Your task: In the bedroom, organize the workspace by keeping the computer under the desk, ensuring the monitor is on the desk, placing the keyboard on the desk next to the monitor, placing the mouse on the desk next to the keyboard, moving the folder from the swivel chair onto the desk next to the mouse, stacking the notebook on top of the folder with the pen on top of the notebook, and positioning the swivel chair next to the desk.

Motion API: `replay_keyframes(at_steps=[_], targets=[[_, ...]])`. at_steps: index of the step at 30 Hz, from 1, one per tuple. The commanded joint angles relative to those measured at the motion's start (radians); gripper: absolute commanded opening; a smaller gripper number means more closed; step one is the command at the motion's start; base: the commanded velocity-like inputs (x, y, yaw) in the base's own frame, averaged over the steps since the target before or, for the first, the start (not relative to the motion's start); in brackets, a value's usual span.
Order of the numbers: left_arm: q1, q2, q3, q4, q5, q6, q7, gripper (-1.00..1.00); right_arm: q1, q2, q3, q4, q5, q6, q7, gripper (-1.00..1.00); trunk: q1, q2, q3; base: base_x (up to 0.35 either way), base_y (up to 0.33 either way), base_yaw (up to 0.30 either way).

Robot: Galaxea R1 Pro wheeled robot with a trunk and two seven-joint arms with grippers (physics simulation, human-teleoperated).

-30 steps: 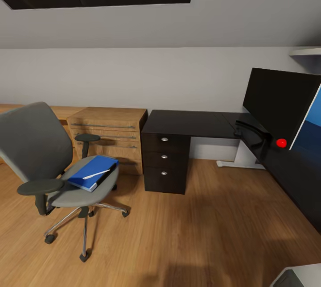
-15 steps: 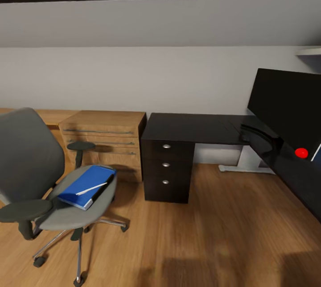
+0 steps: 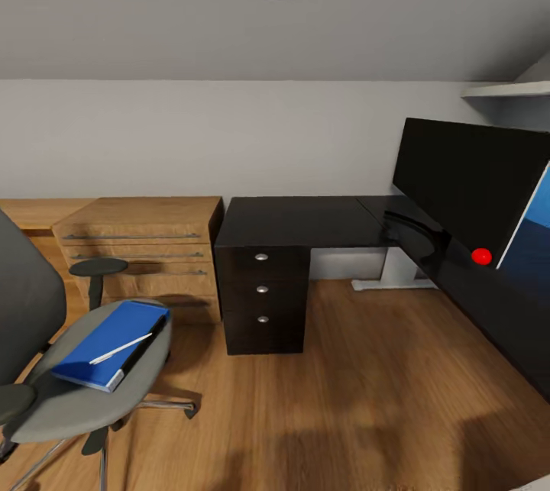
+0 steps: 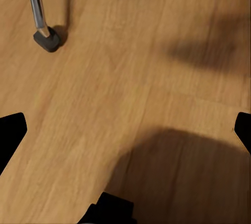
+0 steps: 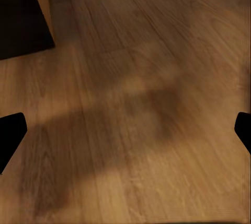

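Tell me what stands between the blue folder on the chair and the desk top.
Nothing visible does. The folder, pen on it, lies on the swivel chair; bare wood floor separates the chair from the desk, whose near top is bare.

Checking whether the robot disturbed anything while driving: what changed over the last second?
Only the camera moved: the whole view shifted, so the swivel chair now sits lower left. The folder with the pen stays on its seat, the monitor on the desk. Nothing grasped.

The swivel chair [image 3: 69,369] and the monitor [image 3: 466,185] are cut off by the picture's edges.
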Motion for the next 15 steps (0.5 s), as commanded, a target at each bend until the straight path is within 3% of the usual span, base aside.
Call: replay_keyframes(at_steps=[1,12,14,15], targets=[[0.000,0.000,-0.008,0.000,0.006,-0.003,0.006,1.00,-0.001,0.000,-0.004,0.002,-0.002,-0.003,0.005,1.00,0.000,0.000,-0.001,0.004,0.002,-0.255],[0.000,0.000,-0.008,0.000,0.006,-0.003,0.006,1.00,-0.001,0.000,-0.001,0.002,0.003,-0.004,0.006,1.00,0.000,0.000,0.003,0.001,0.000,-0.257],[0.000,0.000,-0.008,0.000,0.006,-0.003,0.006,1.00,-0.001,0.000,0.006,0.002,0.003,-0.003,0.007,1.00,0.000,0.000,0.004,0.000,0.000,-0.259],[0.000,0.000,-0.008,0.000,0.006,-0.002,0.006,1.00,-0.001,0.000,0.031,0.002,0.003,-0.003,0.006,1.00,0.000,0.000,0.004,0.000,0.000,-0.259]])
